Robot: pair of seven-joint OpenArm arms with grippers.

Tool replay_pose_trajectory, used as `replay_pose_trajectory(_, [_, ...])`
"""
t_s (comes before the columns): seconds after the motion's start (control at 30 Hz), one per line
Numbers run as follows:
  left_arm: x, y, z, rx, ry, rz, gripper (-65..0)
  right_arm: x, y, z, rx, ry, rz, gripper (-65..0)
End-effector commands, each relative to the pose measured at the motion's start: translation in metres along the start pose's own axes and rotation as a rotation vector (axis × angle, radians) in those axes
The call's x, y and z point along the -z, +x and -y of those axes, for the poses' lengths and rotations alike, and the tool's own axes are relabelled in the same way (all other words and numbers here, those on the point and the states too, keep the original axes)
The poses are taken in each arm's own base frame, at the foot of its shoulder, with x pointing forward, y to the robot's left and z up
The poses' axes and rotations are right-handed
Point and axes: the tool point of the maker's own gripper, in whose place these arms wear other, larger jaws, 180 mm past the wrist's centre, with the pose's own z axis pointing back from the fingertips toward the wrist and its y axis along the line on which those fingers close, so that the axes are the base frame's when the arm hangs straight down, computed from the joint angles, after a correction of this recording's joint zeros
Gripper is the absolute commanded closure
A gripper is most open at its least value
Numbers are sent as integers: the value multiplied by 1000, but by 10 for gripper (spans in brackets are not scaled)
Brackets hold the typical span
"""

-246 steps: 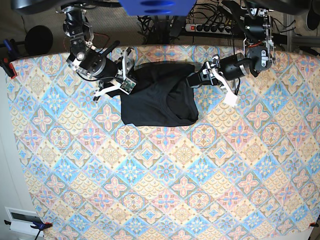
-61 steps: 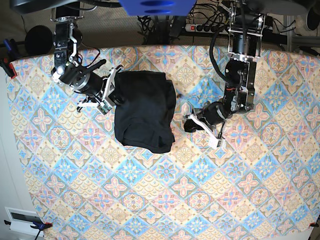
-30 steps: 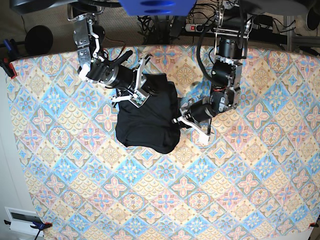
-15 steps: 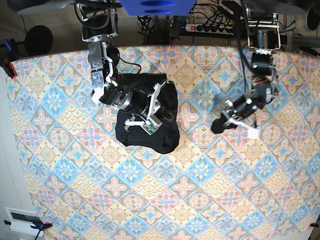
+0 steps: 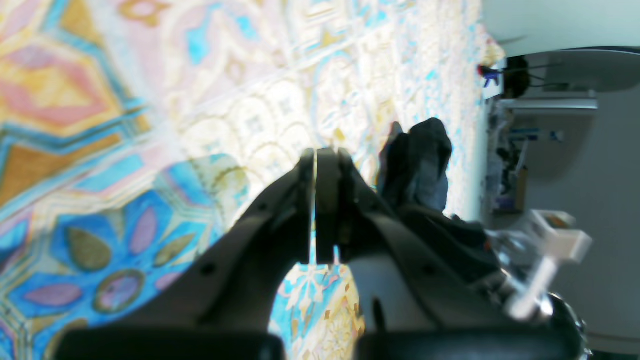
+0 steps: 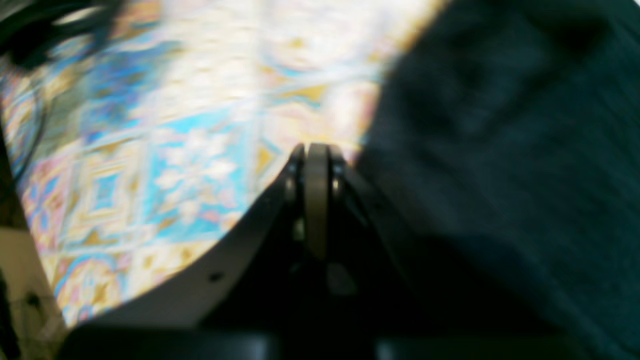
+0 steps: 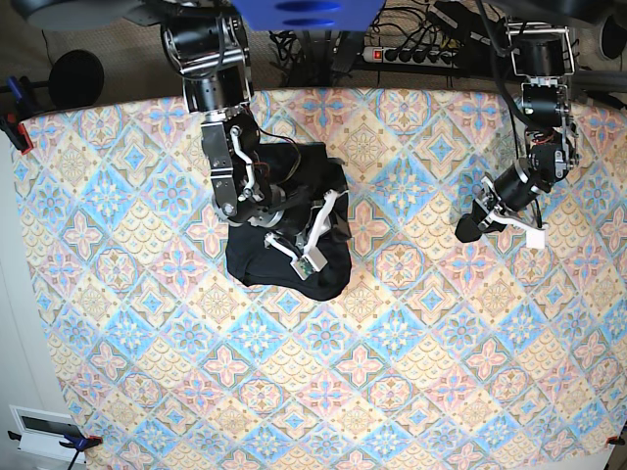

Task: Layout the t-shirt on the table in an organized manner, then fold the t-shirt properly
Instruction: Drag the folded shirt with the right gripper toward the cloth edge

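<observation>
The soft black t-shirt (image 7: 284, 220) lies as a folded, somewhat rumpled bundle on the far-left-of-centre part of the table (image 7: 392, 372) with its pastel blue, pink and yellow diamond-tile cloth; its outline is roughly rectangular but the near edge bulges and the surface is creased, so by my judgement the fold is largely made and what remains is pressing and squaring it. That would explain why the right gripper (image 7: 318, 235) is over the right edge of the bundle; its jaws are pressed together with nothing between them, and in the right wrist view the closed tips (image 6: 316, 165) are at the boundary of dark fabric and patterned cloth, suited to smoothing or tucking, not lifting. The right arm hangs down from its mount at the far edge, forearm bent over the shirt, wrist turned toward the centre. Further right, the left gripper (image 7: 472, 227) is well apart from the garment, low over bare cloth; its jaws are likewise closed and empty (image 5: 320, 200); that arm angles down and inward from its far-edge mount, seemingly parked clear.
</observation>
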Motion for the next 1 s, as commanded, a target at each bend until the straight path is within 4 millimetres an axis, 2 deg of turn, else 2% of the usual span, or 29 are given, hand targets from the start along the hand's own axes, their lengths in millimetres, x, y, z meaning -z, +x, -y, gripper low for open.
replay_pose_trajectory(0.0, [-3,15,11,24,-28,33,-2,1,11,-5,2,20,39,0])
replay_pose_trajectory(0.13, [-1,12,12,23,-33,27,-2,2,0,2,39,7,29,0])
replay_pose_trajectory(0.3, [2,11,15,16,-42,33,-2,-24,-38,56,180,-151,-6,0])
replay_pose_trajectory(0.43, [11,15,26,39,-56,36,-2,-41,-64,78,197,-213,-76,0])
replay_pose_trajectory(0.53, [16,10,26,43,-49,34,-2,-56,-73,94,178,-250,-106,0])
replay_pose_trajectory(0.67, [18,13,31,50,-57,39,-2,-70,-92,105,172,-278,-144,0])
replay_pose_trajectory(0.97, [20,13,33,47,-64,41,-2,-117,-106,150,83,-364,-216,0])
